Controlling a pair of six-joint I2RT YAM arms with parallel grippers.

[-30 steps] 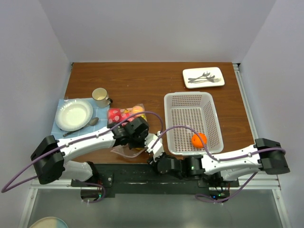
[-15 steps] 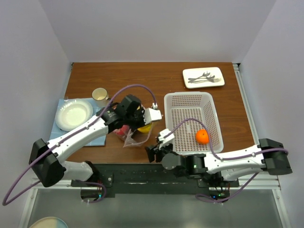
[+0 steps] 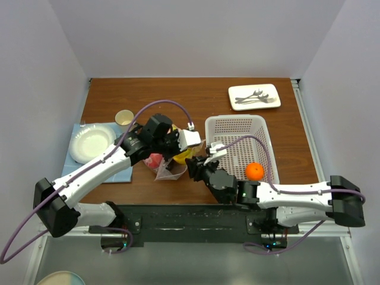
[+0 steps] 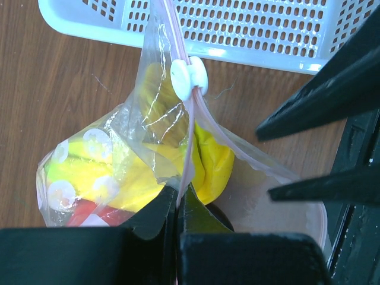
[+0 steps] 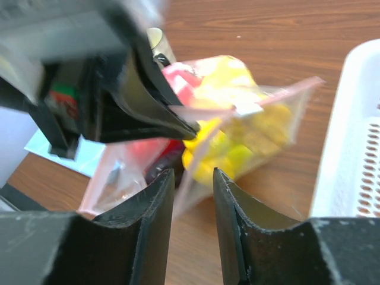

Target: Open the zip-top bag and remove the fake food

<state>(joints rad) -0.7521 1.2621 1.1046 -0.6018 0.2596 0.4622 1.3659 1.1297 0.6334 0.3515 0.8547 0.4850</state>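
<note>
My left gripper (image 4: 178, 202) is shut on the pink zip edge of the zip-top bag (image 4: 119, 172), which hangs just left of the basket. Its white slider (image 4: 189, 77) sits further along the strip. Yellow and red fake food (image 4: 211, 160) fills the bag (image 3: 161, 166). My right gripper (image 5: 193, 178) is open, its fingers on either side of the bag's lower pink edge (image 5: 261, 124), just below the left gripper's fingers (image 5: 154, 113). Seen from above, both grippers (image 3: 177, 155) (image 3: 193, 168) meet at the bag. An orange ball (image 3: 255, 171) lies in the basket.
The white perforated basket (image 3: 237, 122) stands right of the bag. A beige mug (image 3: 124, 117) and a white plate (image 3: 92, 143) on a blue cloth are to the left. A white tray with cutlery (image 3: 254, 96) sits at the back right.
The left arm lifted the bag up beside the basket. The right gripper rose to the bag, and its jaws widened then narrowed. The orange rolled slightly.
</note>
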